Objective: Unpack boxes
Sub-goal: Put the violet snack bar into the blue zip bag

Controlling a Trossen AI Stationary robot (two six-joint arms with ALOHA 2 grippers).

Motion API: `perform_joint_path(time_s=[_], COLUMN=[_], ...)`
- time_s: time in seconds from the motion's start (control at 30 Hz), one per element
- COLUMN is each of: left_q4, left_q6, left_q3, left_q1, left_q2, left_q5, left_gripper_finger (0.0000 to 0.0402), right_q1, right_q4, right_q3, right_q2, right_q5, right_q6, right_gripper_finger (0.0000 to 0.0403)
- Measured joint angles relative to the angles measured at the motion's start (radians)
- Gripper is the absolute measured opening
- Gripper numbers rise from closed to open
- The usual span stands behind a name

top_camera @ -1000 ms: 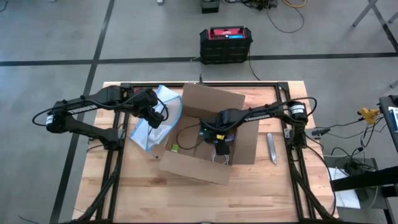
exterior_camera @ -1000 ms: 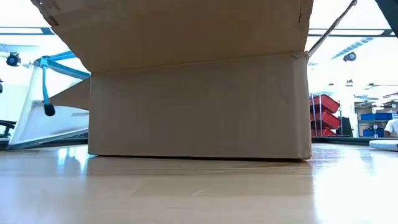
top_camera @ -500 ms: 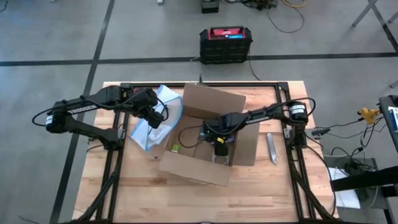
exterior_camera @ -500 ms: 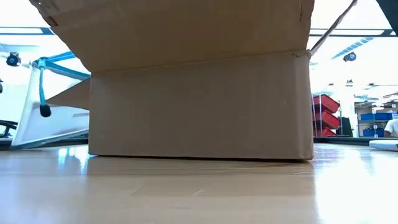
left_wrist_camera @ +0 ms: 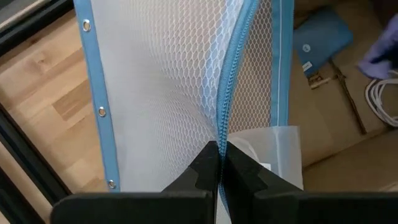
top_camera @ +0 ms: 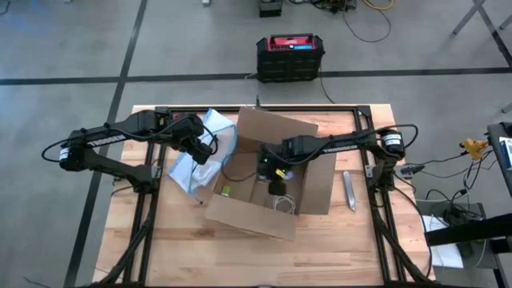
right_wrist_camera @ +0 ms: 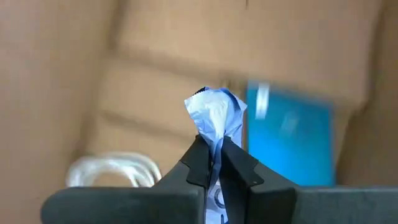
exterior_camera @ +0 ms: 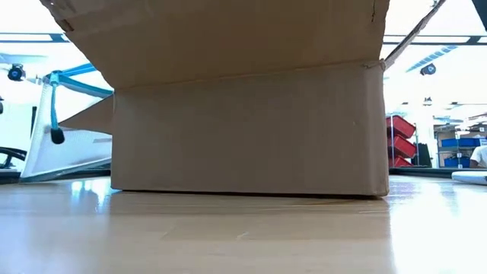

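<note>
Inside the box (top_camera: 264, 180), the right gripper (right_wrist_camera: 213, 163) pinched a crumpled blue wrapper (right_wrist_camera: 214, 115) poking straight up from its fingers, while the left gripper (left_wrist_camera: 219, 163) pinched the bag (left_wrist_camera: 180, 81) alongside.

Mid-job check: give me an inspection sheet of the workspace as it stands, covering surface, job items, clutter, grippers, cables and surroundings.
Surface: wooden table, black frame around it.
Job's things: cardboard box open, flaps out; inside, a blue flat item and a coiled white cable.
Clutter: mesh zip bag beside the box; a grey tool on the other side.
Grippers: left gripper shut on the bag's zipper edge; right gripper inside the box, shut on a crumpled pale-blue wrapper.
Cables: loose leads on the floor beyond the table.
Surroundings: black crate with red top on the floor; red bins in the room.
</note>
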Motion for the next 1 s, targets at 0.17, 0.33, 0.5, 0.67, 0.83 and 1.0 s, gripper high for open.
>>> perform_joint_path(time_s=[0.17, 0.33, 0.5, 0.67, 0.83, 1.0], left_q4=[0.008, 0.063, 0.056, 0.045, 0.032, 0.024], left_q6=[-0.078, -0.117, -0.144, -0.142, -0.124, -0.098], left_q3=[0.0, 0.0, 0.0, 0.0, 0.001, -0.001], left_q1=[0.0, 0.0, 0.001, 0.001, 0.0, 0.0], left_q2=[0.011, 0.012, 0.017, 0.017, 0.013, 0.015], left_q5=[0.056, 0.195, 0.215, 0.218, 0.225, 0.217], left_gripper_finger=[0.0, 0.0, 0.0, 0.0, 0.0, 0.0], right_q1=[-0.034, -0.076, -0.077, -0.074, -0.071, -0.073], right_q4=[0.371, 0.601, 0.79, 0.747, 0.717, 0.675], right_q3=[0.046, 0.082, 0.158, 0.271, 0.416, 0.51], right_q2=[0.003, 0.097, 0.19, 0.292, 0.337, 0.398], right_q5=[-0.033, -0.046, -0.047, -0.109, -0.142, -0.139], right_q6=[-0.007, -0.014, -0.019, 0.11, 0.232, 0.211], right_gripper_finger=[0.0002, 0.0001, 0.0002, 0.0001, 0.0, 0.0])
